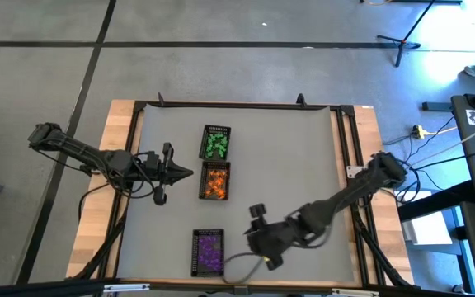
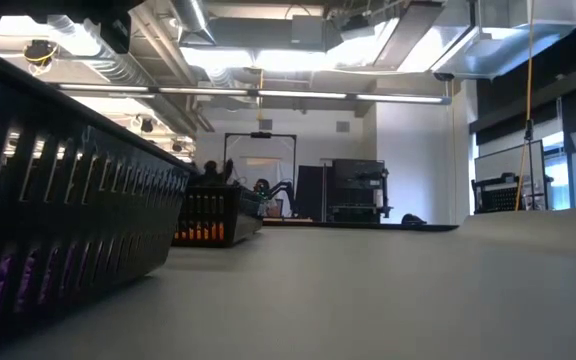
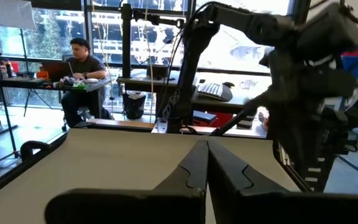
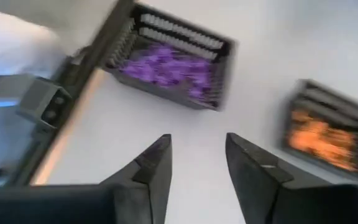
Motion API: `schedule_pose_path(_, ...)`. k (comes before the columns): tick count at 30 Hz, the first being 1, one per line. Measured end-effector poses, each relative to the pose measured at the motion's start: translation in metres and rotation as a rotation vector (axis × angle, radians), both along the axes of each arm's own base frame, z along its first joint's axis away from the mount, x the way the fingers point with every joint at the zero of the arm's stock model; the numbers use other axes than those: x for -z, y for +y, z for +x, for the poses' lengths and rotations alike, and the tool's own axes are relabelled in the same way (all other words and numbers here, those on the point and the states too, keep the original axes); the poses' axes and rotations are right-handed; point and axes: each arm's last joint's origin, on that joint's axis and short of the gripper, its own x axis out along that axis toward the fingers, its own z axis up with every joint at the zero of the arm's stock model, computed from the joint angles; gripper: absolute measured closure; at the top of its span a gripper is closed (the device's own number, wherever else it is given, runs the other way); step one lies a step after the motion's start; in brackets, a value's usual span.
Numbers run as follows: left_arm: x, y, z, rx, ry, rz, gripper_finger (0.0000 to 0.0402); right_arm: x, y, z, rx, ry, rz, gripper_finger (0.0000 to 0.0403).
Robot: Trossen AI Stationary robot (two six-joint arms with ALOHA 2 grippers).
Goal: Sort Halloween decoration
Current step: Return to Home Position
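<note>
Your green trinkets (image 1: 215,145), orange trinkets (image 1: 214,183) and purple trinkets (image 1: 209,250) lie sorted in three black mesh trays (image 1: 195,257), long sides running far edge to near edge. The right end effector (image 4: 197,146) hangs beside the purple tray, fingers apart, empty. The left end effector (image 3: 206,146), pinched closed on nothing, points at the orange tray. Bare bench (image 1: 295,165) spreads rightward.

Overhead, low, 2 wrist cams.

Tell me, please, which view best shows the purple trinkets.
The high view looks straight down on all the purple trinkets. The right wrist view sees them obliquely past the open right end effector; the low view only through the tray mesh; the left wrist, none.
</note>
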Motion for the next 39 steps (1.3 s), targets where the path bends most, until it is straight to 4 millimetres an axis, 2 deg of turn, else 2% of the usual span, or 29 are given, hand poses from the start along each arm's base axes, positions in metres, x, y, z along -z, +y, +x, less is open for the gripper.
schedule_pose_path(5,0.0,0.0,0.0,0.0,0.001,0.0,0.0401,-0.035,-0.004,-0.035,0.14,-0.129,-0.17,0.0279)
schedule_pose_path(8,0.0,0.0,0.0,0.0,0.001,0.0,0.0401,-0.05,-0.019,-0.052,0.181,-0.215,-0.131,0.0291)
schedule_pose_path(10,0.0,0.0,0.0,0.0,0.003,0.001,0.0401,-0.048,-0.029,-0.066,0.183,-0.244,-0.094,0.0297)
schedule_pose_path(14,0.0,0.0,0.0,0.0,0.004,0.001,0.0401,-0.016,-0.061,-0.103,0.238,-0.207,-0.057,0.0307)
schedule_pose_path(17,0.001,0.0,0.0,0.0,0.007,0.002,0.0401,0.011,-0.084,-0.136,0.324,-0.271,0.031,0.0314)
schedule_pose_path(20,0.001,0.0,0.0,0.0,0.007,0.002,0.0401,0.038,-0.103,-0.163,0.377,-0.366,0.177,0.0319)
schedule_pose_path(24,0.001,0.0,0.0,0.0,0.007,0.002,0.0401,0.063,-0.118,-0.187,0.408,-0.503,0.409,0.032)
schedule_pose_path(31,0.0,0.002,0.0,-0.059,-0.001,0.026,0.0401,0.096,-0.126,-0.205,0.358,-0.403,0.609,0.032)
schedule_pose_path(36,-0.007,0.008,-0.007,-0.199,-0.041,0.003,0.0401,0.101,-0.126,-0.206,0.336,-0.354,0.614,0.032)
schedule_pose_path(39,-0.013,0.012,-0.015,-0.225,-0.088,-0.002,0.0401,0.098,-0.127,-0.205,0.372,-0.429,0.573,0.032)
